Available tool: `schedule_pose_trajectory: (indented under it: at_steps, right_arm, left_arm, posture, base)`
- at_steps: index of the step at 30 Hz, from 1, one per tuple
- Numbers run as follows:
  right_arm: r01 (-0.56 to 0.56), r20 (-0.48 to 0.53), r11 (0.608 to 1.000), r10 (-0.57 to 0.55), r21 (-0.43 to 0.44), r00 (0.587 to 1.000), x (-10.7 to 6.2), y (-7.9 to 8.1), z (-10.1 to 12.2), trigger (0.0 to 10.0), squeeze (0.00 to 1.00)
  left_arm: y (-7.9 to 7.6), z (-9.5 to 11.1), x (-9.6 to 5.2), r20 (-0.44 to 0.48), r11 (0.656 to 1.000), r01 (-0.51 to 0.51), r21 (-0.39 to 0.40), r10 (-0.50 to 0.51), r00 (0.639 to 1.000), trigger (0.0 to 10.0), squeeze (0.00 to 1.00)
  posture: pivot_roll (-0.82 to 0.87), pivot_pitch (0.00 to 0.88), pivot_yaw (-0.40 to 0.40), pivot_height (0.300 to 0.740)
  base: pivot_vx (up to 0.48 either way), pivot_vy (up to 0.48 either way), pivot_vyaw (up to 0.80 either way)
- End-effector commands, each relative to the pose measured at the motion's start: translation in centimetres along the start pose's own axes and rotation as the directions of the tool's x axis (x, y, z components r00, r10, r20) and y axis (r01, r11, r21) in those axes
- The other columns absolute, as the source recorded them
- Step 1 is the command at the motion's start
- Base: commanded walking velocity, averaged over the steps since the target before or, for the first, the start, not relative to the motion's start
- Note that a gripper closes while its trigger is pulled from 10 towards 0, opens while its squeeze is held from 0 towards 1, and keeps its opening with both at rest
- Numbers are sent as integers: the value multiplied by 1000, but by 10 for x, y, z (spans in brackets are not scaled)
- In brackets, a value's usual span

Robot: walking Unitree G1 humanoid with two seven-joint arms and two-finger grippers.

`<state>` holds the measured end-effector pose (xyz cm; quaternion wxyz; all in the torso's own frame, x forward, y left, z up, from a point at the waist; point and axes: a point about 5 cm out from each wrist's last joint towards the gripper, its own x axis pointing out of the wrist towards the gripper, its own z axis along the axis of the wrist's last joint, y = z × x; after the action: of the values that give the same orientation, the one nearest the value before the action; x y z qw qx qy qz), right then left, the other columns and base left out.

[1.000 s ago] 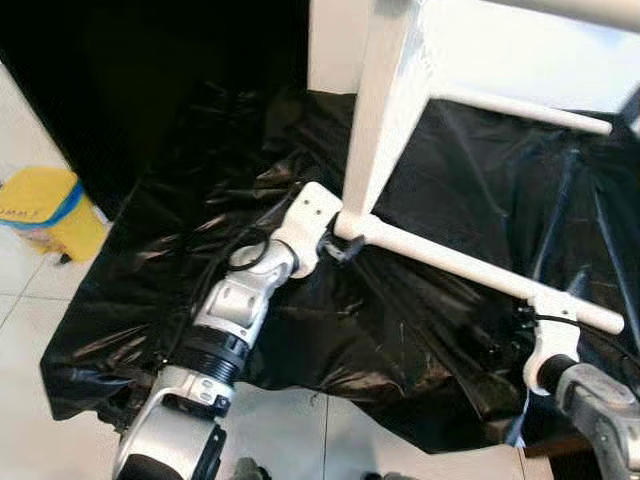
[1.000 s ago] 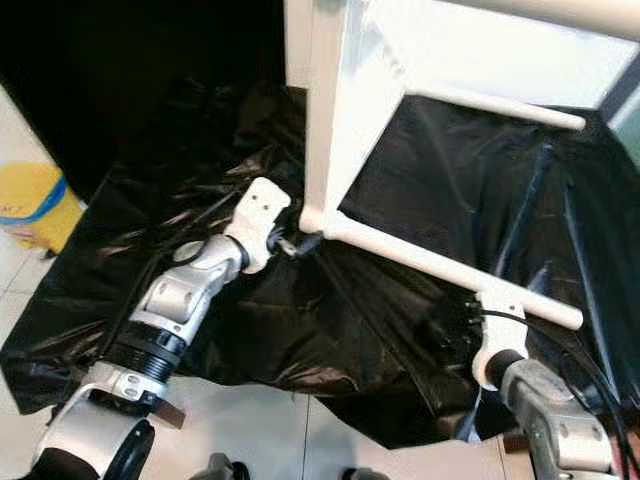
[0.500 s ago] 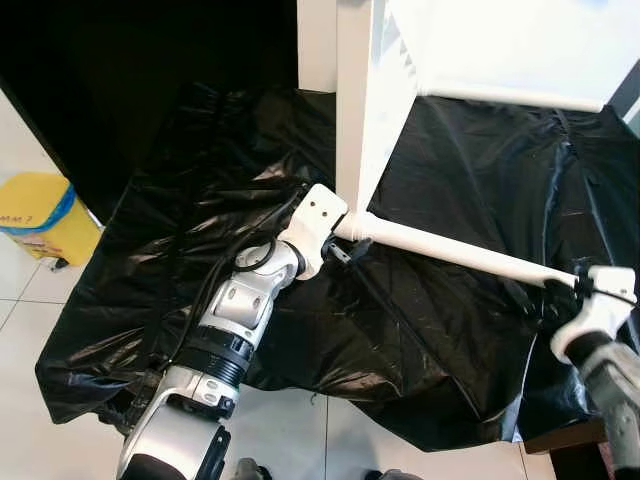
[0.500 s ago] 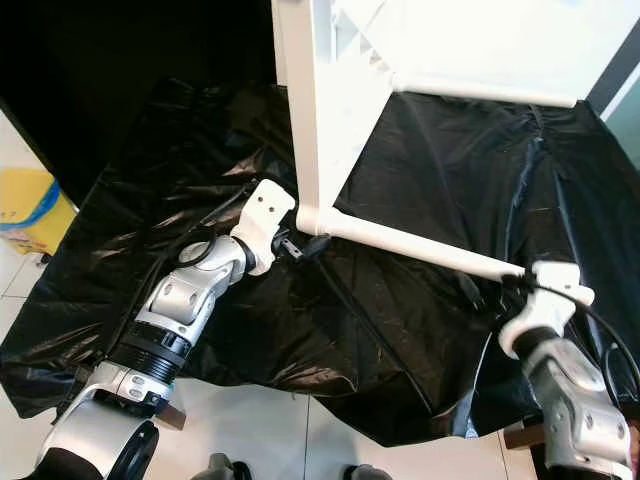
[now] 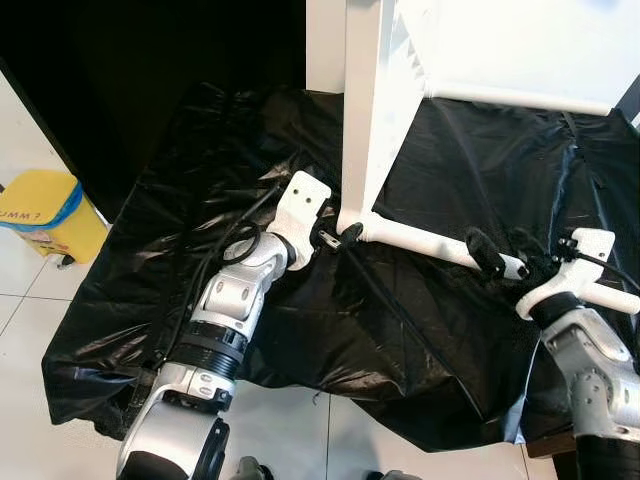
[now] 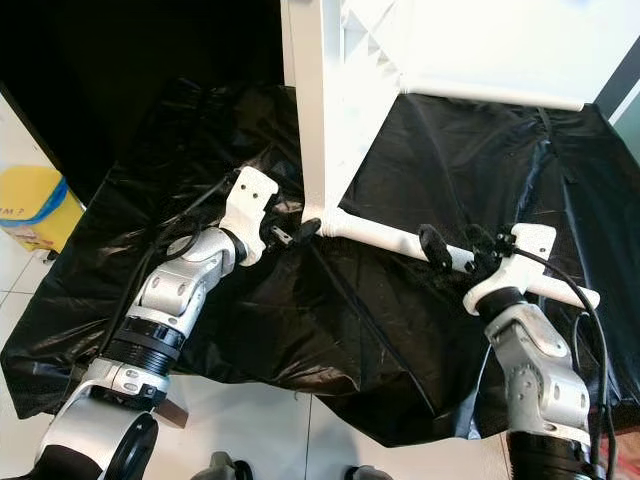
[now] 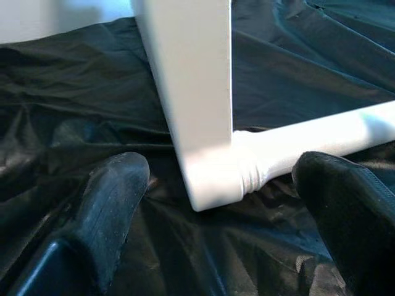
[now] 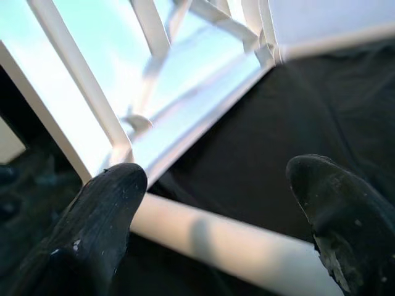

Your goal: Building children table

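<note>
The right tool, fingers spread wide, has moved inward along the white round wooden rail; the left tool stays open beside the joint.

Table frame: you see smooth white painted surfaces with a soft sheen, flat on the leg.
Crossbar: you get a round white rod, glossy, with fine turned rings at the joint.
Sheet: you are looking at thin black plastic film, crinkled and shiny.
Floor: pale glazed tiles, smooth.
Bin: yellow plastic, matt to your eye.
Left gripper: black rubbery fingers, matt and scuffed.
Right gripper: the same dull black pads, speckled with white marks.
Arms: brushed silver metal with white plastic wrist shells.
</note>
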<state>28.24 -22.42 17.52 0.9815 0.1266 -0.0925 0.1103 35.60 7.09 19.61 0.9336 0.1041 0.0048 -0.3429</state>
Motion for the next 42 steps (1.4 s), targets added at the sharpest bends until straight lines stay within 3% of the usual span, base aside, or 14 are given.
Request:
schedule_pose_trajectory:
  at_steps: [1, 9, 10, 12, 13, 22, 27, 34, 37, 42]
  right_arm:
    - [41, 26, 999, -41, 15, 999, 2, -4, 1, 10000, 0]
    - [53, 42, 998, -54, 23, 998, 11, -3, -1, 10000, 0]
    - [56, 45, 998, -57, 25, 997, 12, -3, -1, 10000, 0]
    - [57, 47, 998, -59, 26, 997, 13, -4, -1, 10000, 0]
    - [62, 51, 998, -63, 27, 997, 14, -4, 0, 10000, 0]
    - [70, 76, 997, -72, 28, 994, 18, -4, 3, 10000, 0]
    - [53, 133, 998, -56, 29, 989, 32, 4, 15, 10000, 0]
    - [42, 145, 999, -46, 27, 988, 37, 7, 19, 10000, 0]
    - [29, 157, 999, -33, 27, 987, 41, 11, 21, 10000, 0]
    - [28, 155, 999, -31, 25, 987, 41, 11, 21, 10000, 0]
  left_arm:
    - [7, 2, 2, 2, 992, -123, -5, 123, 992, 10000, 1000]
    - [5, 7, 6, 22, 987, -160, -23, 161, 987, 10000, 1000]
    - [4, 7, 8, 23, 986, -162, -22, 163, 986, 10000, 937]
    - [3, 8, 8, 23, 986, -163, -20, 164, 986, 10000, 937]
    - [2, 10, 11, 27, 985, -168, -24, 169, 985, 10000, 0]
    - [-1, 23, 23, 57, 981, -188, -46, 190, 980, 10000, 0]
    - [11, 43, 34, 89, 962, -265, -73, 271, 959, 10000, 0]
    - [16, 50, 35, 104, 957, -279, -82, 287, 952, 10000, 0]
    - [25, 58, 35, 111, 941, -329, -82, 337, 935, 10000, 0]
    - [23, 62, 36, 122, 949, -305, -82, 314, 942, 10000, 0]
  posture:
    - [-104, 79, -35, 740]
    - [-102, 77, -36, 740]
    - [-103, 76, -34, 740]
    - [-104, 76, -34, 740]
    - [-105, 76, -34, 740]
    - [-125, 93, -21, 740]
    - [-150, 153, -10, 740]
    - [-154, 171, -8, 740]
    - [-157, 191, -7, 740]
    - [-154, 197, -5, 740]
  base:
    - [0, 0, 0]
    - [0, 0, 0]
    - [0, 0, 0]
    - [0, 0, 0]
    - [0, 0, 0]
    - [0, 0, 0]
    - [0, 0, 0]
    - [0, 0, 0]
    - [0, 0, 0]
    - [0, 0, 0]
